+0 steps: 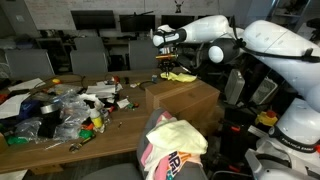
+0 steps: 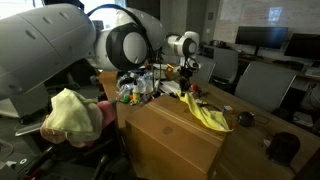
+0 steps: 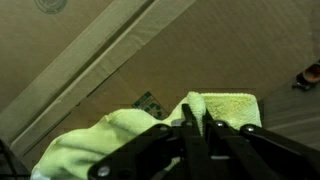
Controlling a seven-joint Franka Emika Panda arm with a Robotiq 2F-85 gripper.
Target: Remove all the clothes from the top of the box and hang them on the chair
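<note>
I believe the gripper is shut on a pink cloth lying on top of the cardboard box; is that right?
Not quite: the cloth is pale yellow, not pink, as the wrist view shows. The rest holds: the gripper is shut on it, on top of the cardboard box.

Brown box (image 2: 170, 140), yellow cloth (image 2: 207, 114) on top; wooden table (image 1: 125, 128), plastic clutter (image 1: 60, 108)

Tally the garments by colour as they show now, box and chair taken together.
Yellow-green cloth, pinched in the tool: 1
Pale yellow cloth: 1
Pink cloth: 1
White printed cloth: 1
Total: 4
</note>
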